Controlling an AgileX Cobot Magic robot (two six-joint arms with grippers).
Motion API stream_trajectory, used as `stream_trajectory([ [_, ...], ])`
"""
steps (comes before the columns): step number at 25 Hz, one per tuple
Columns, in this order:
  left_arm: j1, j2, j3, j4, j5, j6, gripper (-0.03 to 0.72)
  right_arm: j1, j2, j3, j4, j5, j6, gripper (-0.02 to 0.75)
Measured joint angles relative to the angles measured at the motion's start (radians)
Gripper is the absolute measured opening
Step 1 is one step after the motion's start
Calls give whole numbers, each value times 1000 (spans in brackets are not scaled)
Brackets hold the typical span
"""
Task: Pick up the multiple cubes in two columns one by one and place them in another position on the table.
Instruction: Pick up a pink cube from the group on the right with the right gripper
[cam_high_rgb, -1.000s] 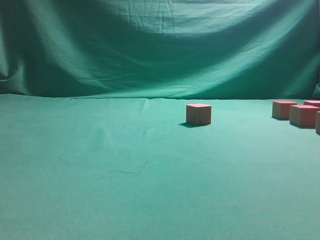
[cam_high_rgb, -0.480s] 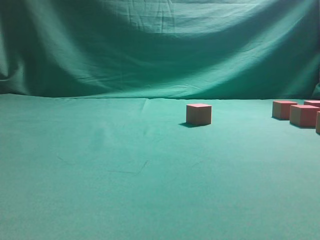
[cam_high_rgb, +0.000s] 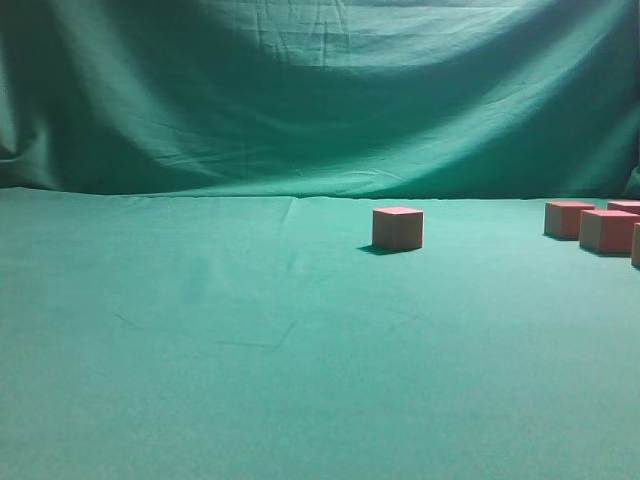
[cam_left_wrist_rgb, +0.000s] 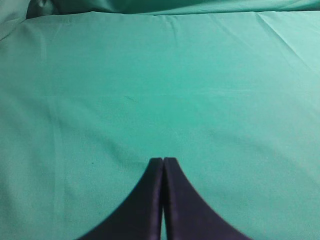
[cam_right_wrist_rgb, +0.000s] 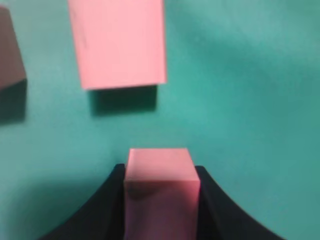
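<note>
In the exterior view one cube (cam_high_rgb: 397, 227) stands alone on the green table (cam_high_rgb: 250, 350), right of the middle. Three more cubes (cam_high_rgb: 606, 230) sit at the right edge, with a sliver of another below them. No gripper shows in that view. My left gripper (cam_left_wrist_rgb: 163, 161) is shut and empty over bare cloth. My right gripper (cam_right_wrist_rgb: 160, 172) is shut on a pink cube (cam_right_wrist_rgb: 160, 175). Just beyond it a second cube (cam_right_wrist_rgb: 119, 42) stands on the cloth, and part of a third (cam_right_wrist_rgb: 10, 52) shows at the left edge.
A draped green backdrop cloth (cam_high_rgb: 320, 90) rises behind the table's far edge. Faint creases (cam_high_rgb: 265, 340) mark the cloth in the middle of the table.
</note>
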Motion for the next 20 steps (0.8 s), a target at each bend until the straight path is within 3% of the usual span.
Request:
stream_trajectory([
  [6,0,0,0,0,0,0,0,0,-108,-189,174,230,-162,263],
  [12,0,0,0,0,0,0,0,13,-165,-422,448,274,-436,263],
  [16,0,0,0,0,0,0,0,117,-89,-588,464,291,-495,263],
  [20,0,0,0,0,0,0,0,273,64,-757,392,315,-512,263],
])
